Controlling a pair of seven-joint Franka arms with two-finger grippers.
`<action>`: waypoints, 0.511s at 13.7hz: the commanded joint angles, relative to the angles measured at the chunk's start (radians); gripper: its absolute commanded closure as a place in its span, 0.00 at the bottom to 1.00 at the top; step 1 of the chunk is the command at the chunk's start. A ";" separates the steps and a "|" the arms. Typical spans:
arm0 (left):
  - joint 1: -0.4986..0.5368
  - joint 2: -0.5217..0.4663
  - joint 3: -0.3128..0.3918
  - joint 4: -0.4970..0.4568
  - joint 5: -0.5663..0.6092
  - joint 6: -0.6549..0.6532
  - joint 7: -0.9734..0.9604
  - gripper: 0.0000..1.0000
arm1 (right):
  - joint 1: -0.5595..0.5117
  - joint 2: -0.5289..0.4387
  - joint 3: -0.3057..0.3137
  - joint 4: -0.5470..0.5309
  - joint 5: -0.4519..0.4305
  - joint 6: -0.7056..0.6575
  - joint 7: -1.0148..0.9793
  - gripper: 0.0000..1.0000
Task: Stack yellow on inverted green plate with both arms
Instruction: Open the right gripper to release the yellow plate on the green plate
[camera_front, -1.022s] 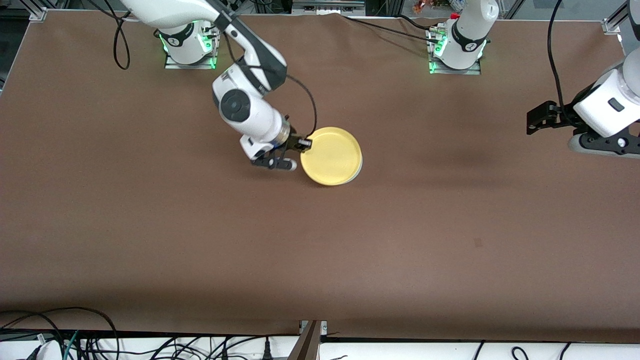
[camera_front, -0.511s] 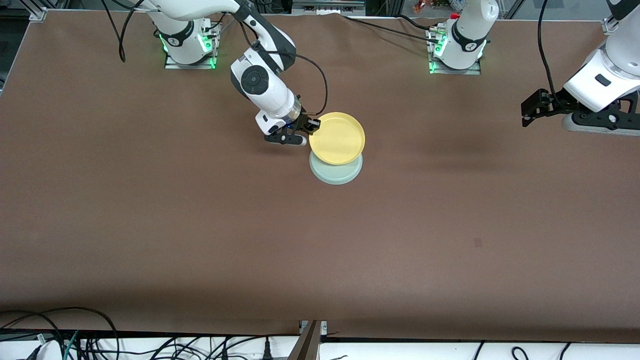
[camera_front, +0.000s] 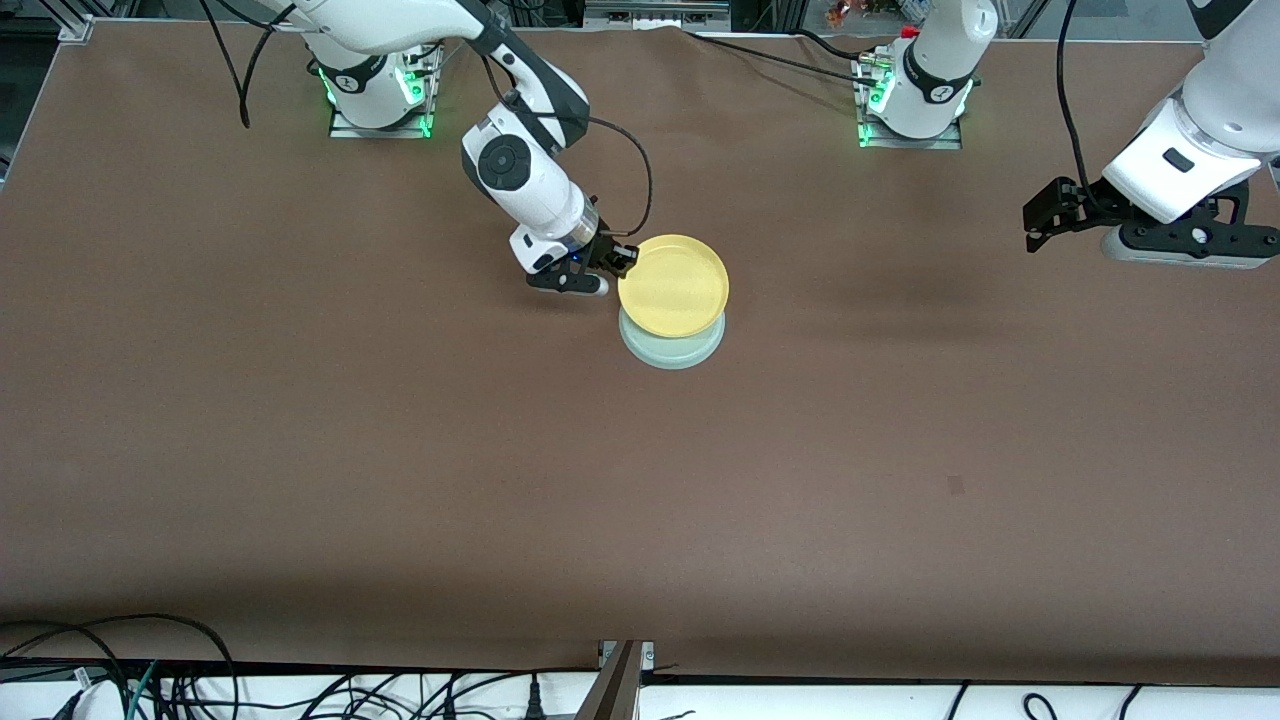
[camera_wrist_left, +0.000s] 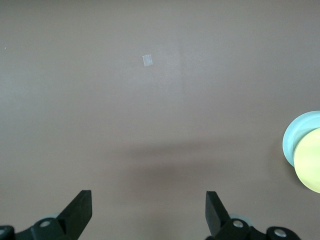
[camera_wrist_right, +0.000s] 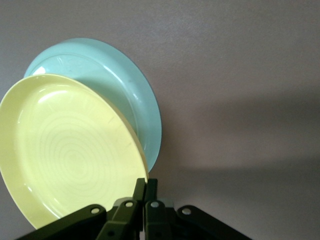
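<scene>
My right gripper (camera_front: 622, 262) is shut on the rim of the yellow plate (camera_front: 673, 285) and holds it in the air, right side up, over the green plate (camera_front: 672, 347). The green plate lies on the table with most of it hidden under the yellow one. In the right wrist view the yellow plate (camera_wrist_right: 65, 150) overlaps the green plate (camera_wrist_right: 120, 85), and the gripper (camera_wrist_right: 145, 187) pinches the yellow rim. My left gripper (camera_front: 1036, 214) is open and empty, in the air over the left arm's end of the table. The left wrist view (camera_wrist_left: 147, 210) shows both plates at its edge.
The brown table (camera_front: 640, 480) carries a small pale mark (camera_front: 956, 486) nearer to the front camera. Cables lie along the table's front edge (camera_front: 120, 660). The arm bases (camera_front: 380, 95) stand along the edge farthest from the front camera.
My right gripper lowered the yellow plate over the green plate. My left gripper has drifted a little toward the plates.
</scene>
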 joint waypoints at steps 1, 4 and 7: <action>0.004 -0.007 -0.006 -0.011 0.010 0.021 -0.006 0.00 | 0.036 0.017 -0.030 0.021 -0.014 0.023 0.012 1.00; 0.004 -0.007 -0.007 -0.011 0.013 0.025 -0.008 0.00 | 0.056 0.035 -0.057 0.041 -0.014 0.027 0.012 0.47; 0.006 -0.007 -0.006 -0.011 0.013 0.017 -0.008 0.00 | 0.051 0.021 -0.074 0.053 -0.013 0.017 0.012 0.00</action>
